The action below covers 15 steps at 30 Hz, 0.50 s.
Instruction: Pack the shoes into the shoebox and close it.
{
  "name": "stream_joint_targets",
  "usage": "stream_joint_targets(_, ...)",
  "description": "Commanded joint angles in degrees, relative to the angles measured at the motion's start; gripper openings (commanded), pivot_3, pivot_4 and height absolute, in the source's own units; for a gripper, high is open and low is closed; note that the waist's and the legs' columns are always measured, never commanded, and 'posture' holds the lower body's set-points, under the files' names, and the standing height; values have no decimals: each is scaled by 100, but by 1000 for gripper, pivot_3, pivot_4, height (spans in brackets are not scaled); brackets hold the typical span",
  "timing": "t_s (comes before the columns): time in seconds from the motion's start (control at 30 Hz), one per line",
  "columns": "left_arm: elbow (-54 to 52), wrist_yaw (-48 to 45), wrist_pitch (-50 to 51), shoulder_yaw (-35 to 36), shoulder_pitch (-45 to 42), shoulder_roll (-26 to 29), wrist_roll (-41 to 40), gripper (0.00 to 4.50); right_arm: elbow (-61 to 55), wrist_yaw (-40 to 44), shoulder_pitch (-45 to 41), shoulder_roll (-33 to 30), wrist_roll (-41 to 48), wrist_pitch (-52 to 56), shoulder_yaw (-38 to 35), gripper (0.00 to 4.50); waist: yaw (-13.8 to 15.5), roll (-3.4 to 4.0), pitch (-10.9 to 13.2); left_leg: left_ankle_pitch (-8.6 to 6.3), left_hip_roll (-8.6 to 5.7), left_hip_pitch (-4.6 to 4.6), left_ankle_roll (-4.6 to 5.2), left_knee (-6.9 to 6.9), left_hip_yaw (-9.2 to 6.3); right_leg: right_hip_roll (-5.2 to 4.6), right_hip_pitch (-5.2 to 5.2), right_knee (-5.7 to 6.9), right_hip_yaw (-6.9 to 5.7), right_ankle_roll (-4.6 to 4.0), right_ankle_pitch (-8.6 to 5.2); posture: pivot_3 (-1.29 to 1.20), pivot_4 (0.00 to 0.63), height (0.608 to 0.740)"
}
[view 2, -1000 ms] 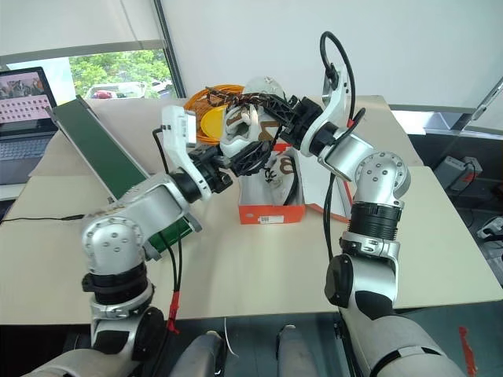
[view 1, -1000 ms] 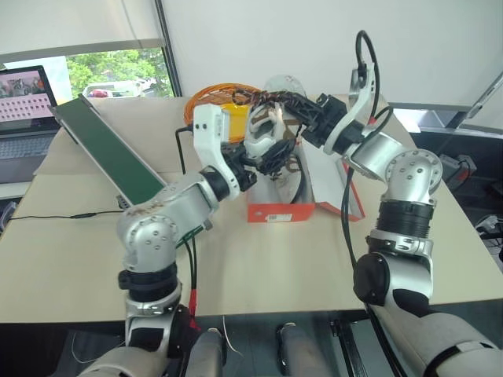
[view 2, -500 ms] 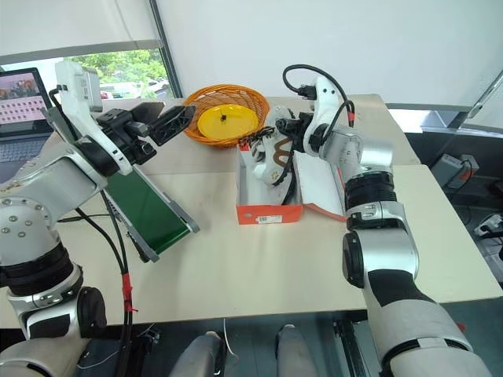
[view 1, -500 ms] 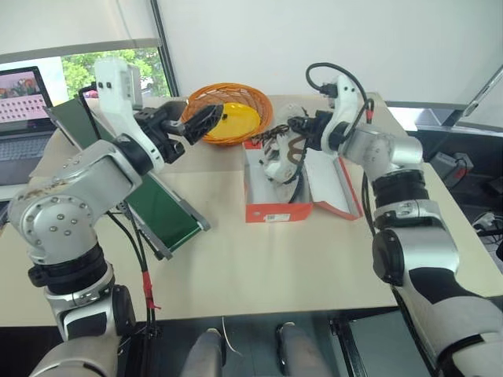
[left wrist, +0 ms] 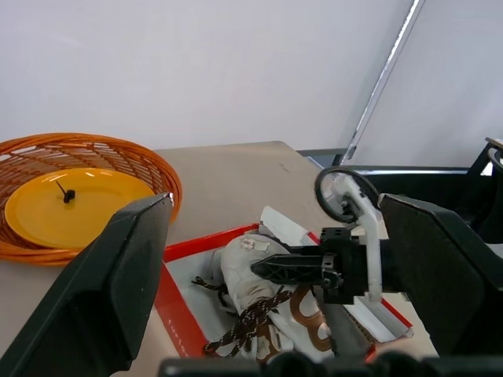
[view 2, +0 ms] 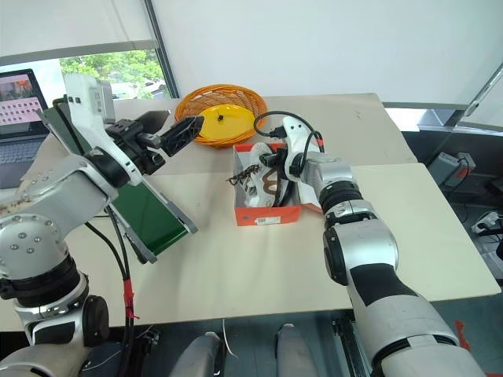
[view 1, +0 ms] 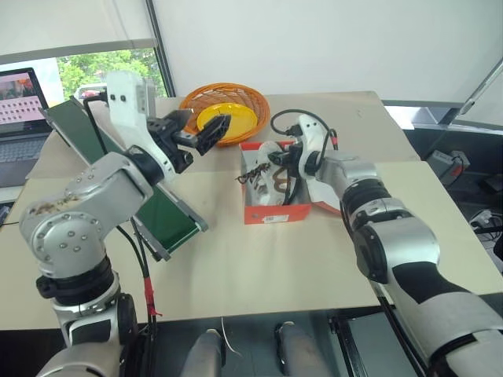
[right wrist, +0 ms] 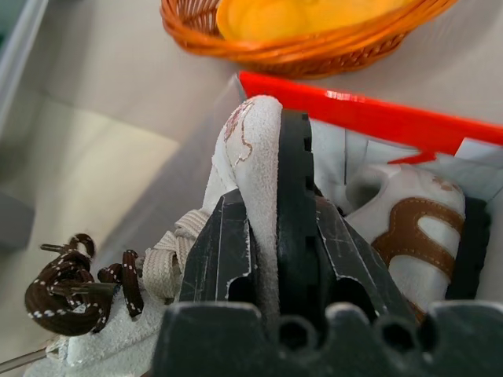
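Right wrist view: right claw [right wrist: 267,259] clenched on shoe [right wrist: 255,157] toe inside shoebox [view 1: 259,214]; second shoe [right wrist: 416,228] half hidden. Left claw [view 1: 200,129] released, above shoebox's left.

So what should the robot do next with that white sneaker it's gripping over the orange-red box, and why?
Probably ease the white sneaker with black laces lower and let go. The right gripper is shut on its toe, inside the open orange-red cardboard shoebox beside the other sneaker, but its laces spill over the box wall.
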Motion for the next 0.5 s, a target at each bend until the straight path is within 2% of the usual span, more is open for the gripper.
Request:
stream_joint_targets(0.03, -279, 109, -33, -39, -35, 185, -43, 4500, 63, -96, -56, 88, -177, -320, -37, 353, 4, 0, 0, 1, 0, 0, -1, 0, 0, 1, 0, 0, 0, 0, 0, 0, 150, 740)
stream_joint_targets(0.07, -295, 119, -22, -77, -31, 223, -21, 4500, 88, -120, -53, 111, -258, -385, -4, 353, 3, 0, 0, 1, -1, 1, -2, 1, 0, 0, 1, 0, 0, 0, 0, 0, 150, 740)
stream_joint_targets(0.13, -323, 88, 10, -186, -20, 326, 17, 4500, 138, -170, -45, 184, -373, -489, 21, 1356, 4, 0, 0, 1, -2, 4, -2, 1, 0, 0, 3, -1, 0, 0, 0, 0, 150, 740)
stream_joint_targets(0.17, -344, 46, 17, -259, -13, 396, 55, 4500, 157, -196, -42, 223, -432, -533, 33, 1564, 4, 0, 0, 1, -2, 4, -2, 1, -1, 0, 3, -1, 0, 0, 0, 0, 150, 740)
stream_joint_targets(0.43, -552, -618, 148, -838, 344, 1207, 309, 4500, -22, 73, -257, 219, -482, -672, -111, 4269, -7, 1, 1, 1, -1, 6, -2, -1, -1, 2, 2, 2, 1, 0, 0, 0, 150, 740)
stream_joint_targets(0.5, -565, -765, 134, -866, 457, 1377, 344, 4500, -135, 242, -326, 172, -479, -685, -107, 4389, -5, 2, 1, 1, -1, 6, -2, -2, 0, 2, 2, 1, 2, 0, 0, 0, 150, 740)
